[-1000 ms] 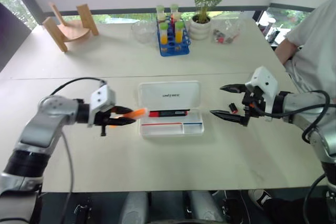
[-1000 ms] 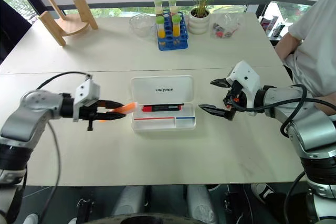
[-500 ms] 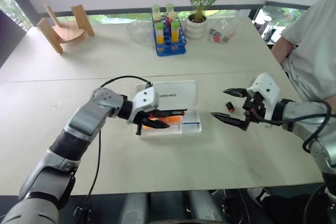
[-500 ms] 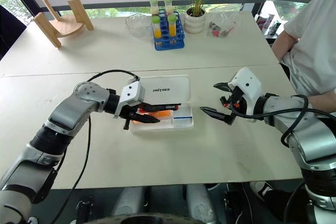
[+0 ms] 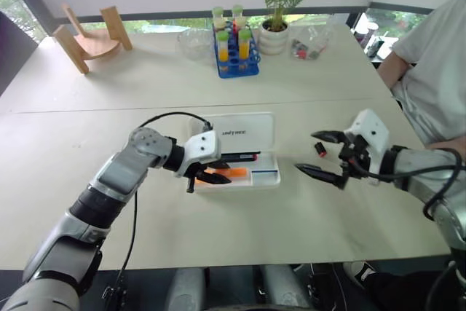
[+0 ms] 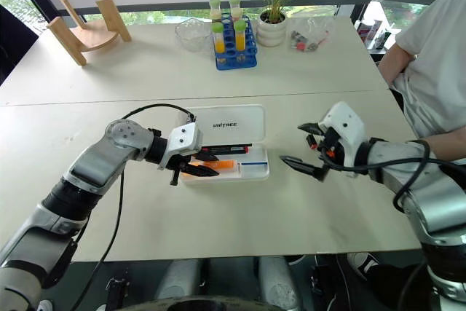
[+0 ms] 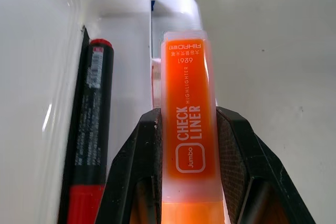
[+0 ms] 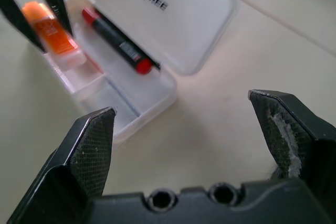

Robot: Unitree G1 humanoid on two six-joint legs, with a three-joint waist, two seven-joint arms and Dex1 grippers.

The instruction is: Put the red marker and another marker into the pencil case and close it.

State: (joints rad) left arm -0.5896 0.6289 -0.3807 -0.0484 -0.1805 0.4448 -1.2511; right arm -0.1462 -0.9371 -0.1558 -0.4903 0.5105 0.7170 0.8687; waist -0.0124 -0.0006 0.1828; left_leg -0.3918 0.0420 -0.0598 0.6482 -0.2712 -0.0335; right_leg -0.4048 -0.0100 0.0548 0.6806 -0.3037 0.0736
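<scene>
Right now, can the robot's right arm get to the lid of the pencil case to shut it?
Probably yes. The right gripper hangs open beside the pencil case, with bare table between. But the left gripper, shut on the orange highlighter, is over the tray, in the lid's way.

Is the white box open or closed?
Open. The flat white translucent plastic pencil case has its lettered lid folded back, and the slim black, red-capped marker lies in its tray.
</scene>
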